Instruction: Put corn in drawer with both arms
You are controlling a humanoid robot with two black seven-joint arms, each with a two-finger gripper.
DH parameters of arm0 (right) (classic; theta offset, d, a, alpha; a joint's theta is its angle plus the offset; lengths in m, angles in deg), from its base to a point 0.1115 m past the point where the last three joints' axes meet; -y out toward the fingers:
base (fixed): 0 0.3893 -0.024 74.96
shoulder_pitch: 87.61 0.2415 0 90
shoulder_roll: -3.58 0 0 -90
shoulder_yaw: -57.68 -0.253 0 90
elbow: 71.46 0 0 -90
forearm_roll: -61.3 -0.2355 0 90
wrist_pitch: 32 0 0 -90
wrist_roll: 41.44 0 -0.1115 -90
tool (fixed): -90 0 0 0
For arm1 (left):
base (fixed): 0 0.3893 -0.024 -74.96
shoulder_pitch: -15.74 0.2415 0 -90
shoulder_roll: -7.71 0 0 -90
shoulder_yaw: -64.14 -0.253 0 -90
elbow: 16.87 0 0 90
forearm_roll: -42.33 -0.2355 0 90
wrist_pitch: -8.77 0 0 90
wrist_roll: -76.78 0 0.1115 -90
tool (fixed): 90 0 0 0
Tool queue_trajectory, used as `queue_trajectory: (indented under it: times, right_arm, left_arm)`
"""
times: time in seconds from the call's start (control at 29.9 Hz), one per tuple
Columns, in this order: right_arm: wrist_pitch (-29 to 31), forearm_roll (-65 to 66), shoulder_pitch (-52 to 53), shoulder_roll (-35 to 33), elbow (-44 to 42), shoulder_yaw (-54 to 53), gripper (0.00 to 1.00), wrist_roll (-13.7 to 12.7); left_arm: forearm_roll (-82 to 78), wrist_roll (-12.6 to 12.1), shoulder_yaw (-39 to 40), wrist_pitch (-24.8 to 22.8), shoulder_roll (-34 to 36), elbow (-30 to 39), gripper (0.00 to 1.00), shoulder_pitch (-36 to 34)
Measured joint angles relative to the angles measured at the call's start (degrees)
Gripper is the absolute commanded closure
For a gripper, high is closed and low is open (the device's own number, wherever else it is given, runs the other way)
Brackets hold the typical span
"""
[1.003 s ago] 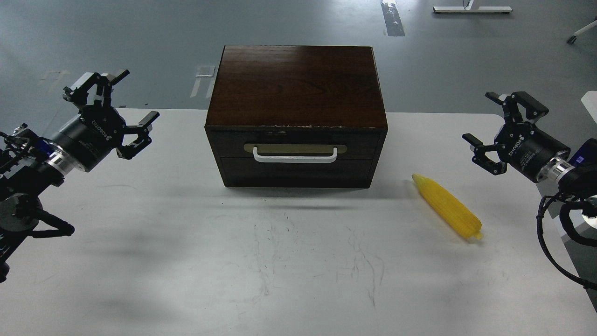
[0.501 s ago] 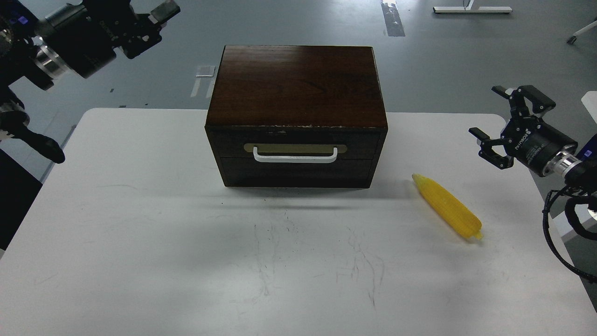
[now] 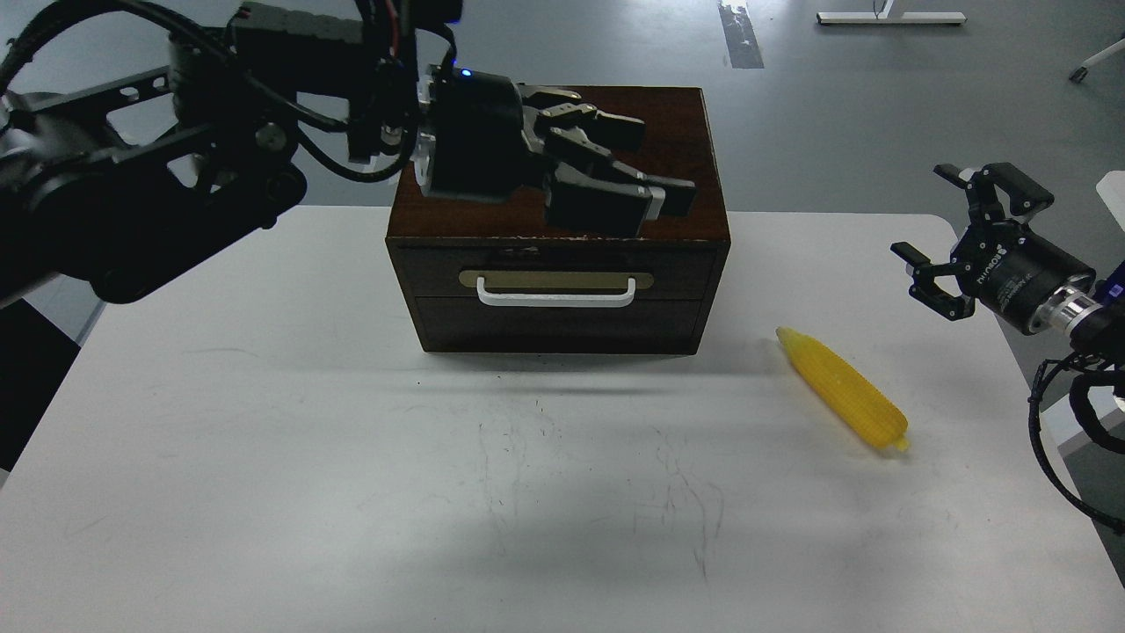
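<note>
The yellow corn (image 3: 842, 388) lies on the white table (image 3: 264, 422), right of the dark brown wooden box (image 3: 559, 220). The drawer (image 3: 554, 272) is closed, with its white bar handle (image 3: 555, 293) facing me. My left gripper (image 3: 655, 167) is open and empty, high in front of the box top, above the drawer front. My right gripper (image 3: 945, 229) is open and empty, at the table's right edge, up and right of the corn.
Grey floor lies beyond the table. A white stand base (image 3: 889, 17) is at the far back right. The table's right edge runs under my right arm (image 3: 1055, 308).
My left arm has swung from the far upper left to over the box, gripper now above the drawer front. My right gripper has shifted slightly right. Corn and box are unmoved.
</note>
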Motion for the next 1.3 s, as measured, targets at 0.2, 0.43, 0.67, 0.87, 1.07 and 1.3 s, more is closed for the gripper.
queue_trajectory:
  times: [0.2, 0.43, 0.67, 0.87, 1.07, 1.3]
  right_arm:
    - [0.00, 0.05, -0.31, -0.01, -0.02, 0.00, 0.00, 0.00]
    - [0.00, 0.06, -0.35, -0.11, -0.01, -0.09, 0.00, 0.00]
    - [0.00, 0.06, -0.39, -0.23, 0.02, -0.27, 0.00, 0.00]
    - [0.00, 0.06, -0.51, -0.33, 0.03, -0.37, 0.00, 0.00]
    - [0.01, 0.06, -0.52, -0.43, 0.05, -0.37, 0.00, 0.00]
    - [0.01, 0.06, -0.74, -0.43, 0.06, -0.37, 0.00, 0.00]
  left_arm:
    - [-9.26, 0.01, -9.10, 0.00, -3.98, -2.13, 0.02, -3.32]
    - [-18.71, -0.03, -11.91, 0.00, -7.96, -6.83, 0.02, -3.45]
    - [-20.08, -0.05, -16.37, 0.00, -7.89, -8.57, 0.02, -3.47]
    - [-20.67, -0.05, -18.10, 0.00, -7.58, -9.16, 0.02, -2.75]
    - [-20.68, -0.05, -19.27, 0.00, -7.62, -9.97, 0.02, -2.70]
    - [-20.77, -0.05, -19.34, 0.00, -7.91, -10.19, 0.02, -2.13]
